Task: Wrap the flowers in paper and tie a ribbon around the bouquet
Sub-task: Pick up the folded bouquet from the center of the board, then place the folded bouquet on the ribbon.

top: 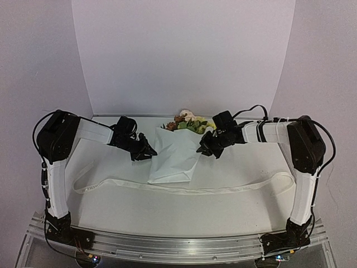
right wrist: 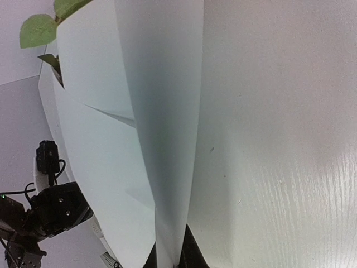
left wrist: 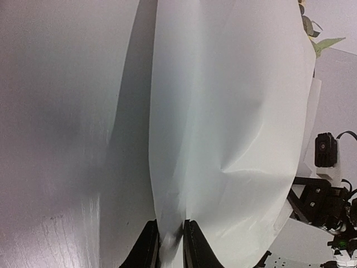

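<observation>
Nearest the arm bases, I saw the ribbon (top: 217,190) lying slack across the table (top: 245,212), its middle passing just before the narrow near end of the bouquet (top: 174,162). Further out, the left gripper (top: 149,151) was pinched on the left edge of the paper (left wrist: 223,111); its wrist view showed a fold caught between the fingers (left wrist: 146,248). The right gripper (top: 202,149) was clamped on the right edge likewise. At the far rim, the flowers (top: 187,121) showed above the paper, with a green leaf (right wrist: 36,30) poking out
</observation>
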Tool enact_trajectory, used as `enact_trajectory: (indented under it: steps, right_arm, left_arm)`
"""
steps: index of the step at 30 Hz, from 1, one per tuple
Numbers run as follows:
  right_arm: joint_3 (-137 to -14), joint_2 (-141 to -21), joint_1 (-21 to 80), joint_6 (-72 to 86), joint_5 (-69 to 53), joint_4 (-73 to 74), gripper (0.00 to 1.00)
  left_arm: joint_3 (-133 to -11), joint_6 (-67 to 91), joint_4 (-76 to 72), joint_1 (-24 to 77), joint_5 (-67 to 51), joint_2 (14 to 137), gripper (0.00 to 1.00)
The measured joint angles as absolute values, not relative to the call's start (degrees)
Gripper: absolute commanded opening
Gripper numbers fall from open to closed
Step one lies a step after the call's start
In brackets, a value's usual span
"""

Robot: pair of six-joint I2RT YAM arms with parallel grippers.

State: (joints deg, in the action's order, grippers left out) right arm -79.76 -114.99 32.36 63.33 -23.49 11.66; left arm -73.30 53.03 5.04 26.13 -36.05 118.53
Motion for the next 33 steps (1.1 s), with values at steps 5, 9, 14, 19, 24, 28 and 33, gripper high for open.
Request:
enact_trajectory:
  steps: [5, 9, 14, 19, 24, 28, 33]
  right_arm:
    - [-75.98, -110.95, 33.05, 63.44, -23.43, 11.69, 0.03]
    - [-71.61, -108.74, 34.45, 63.77, -22.69, 11.92, 0.02]
    - [-66.51, -105.31, 37.22, 64.37, -20.53, 12.50, 0.02]
    - [-62.34, -100.87, 40.27, 65.15, -18.04, 12.92, 0.02]
    - [-58.38, -98.28, 43.06, 66.39, -15.82, 12.31, 0.02]
    - [-55.30, -97.92, 45.18, 67.67, -14.16, 11.04, 0.02]
    - [-53.43, -97.91, 46.43, 68.44, -12.49, 10.26, 0.08]
  left_arm:
    - [-69.98, 53.86, 4.86, 27.15, -35.97, 115.19, 0.18]
    - [-66.02, 54.55, 4.05, 28.89, -35.48, 111.81, 0.18]
    - [-60.23, 55.94, 3.05, 31.82, -33.88, 107.19, 0.18]
    - [-55.60, 57.24, 2.41, 34.60, -31.97, 103.20, 0.18]
    - [-50.70, 58.60, 1.21, 36.45, -30.16, 99.47, 0.19]
    - [-47.99, 59.56, -0.01, 37.61, -28.70, 97.93, 0.19]
    - [-46.04, 60.41, -1.51, 38.62, -27.18, 97.08, 0.25]
